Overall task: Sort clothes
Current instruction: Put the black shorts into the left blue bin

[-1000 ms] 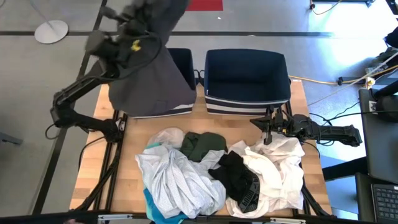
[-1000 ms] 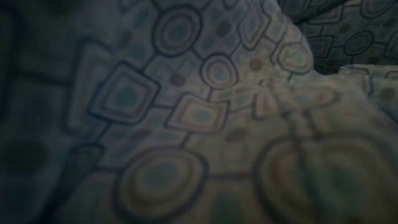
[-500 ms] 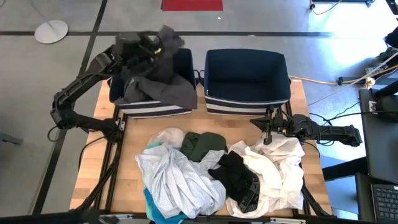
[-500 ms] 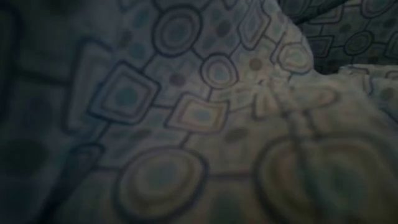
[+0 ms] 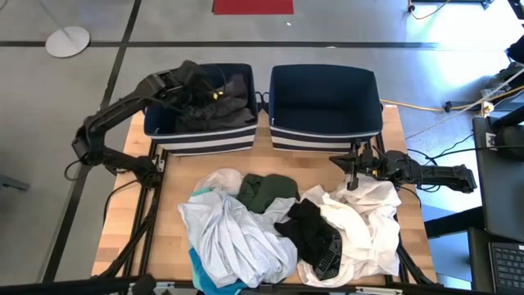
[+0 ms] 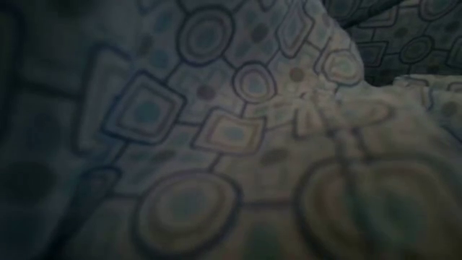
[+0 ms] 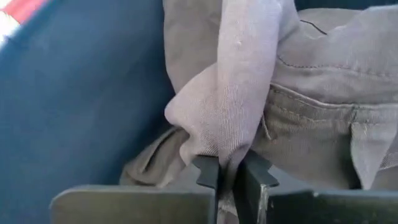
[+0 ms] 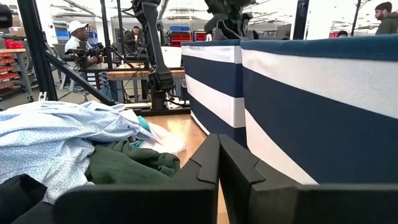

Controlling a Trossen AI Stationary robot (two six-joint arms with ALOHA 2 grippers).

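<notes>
Dark grey fabric garment (image 5: 214, 102), earlier draped above, now lies inside left navy striped bin (image 5: 201, 142), left pincer (image 7: 229, 177) clenched on it; right pincer (image 8: 218, 163) closed, unmoved.

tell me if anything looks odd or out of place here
One thing: the low view is entirely blocked by a patterned cloth against the lens. Otherwise the left gripper is shut on the grey garment inside the left bin, and the right gripper waits shut beside the clothes pile.

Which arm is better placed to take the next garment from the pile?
Right. The right tool rests shut at the pile's edge by the white garment. The left tool is inside the left bin, shut on the dark grey garment.
</notes>
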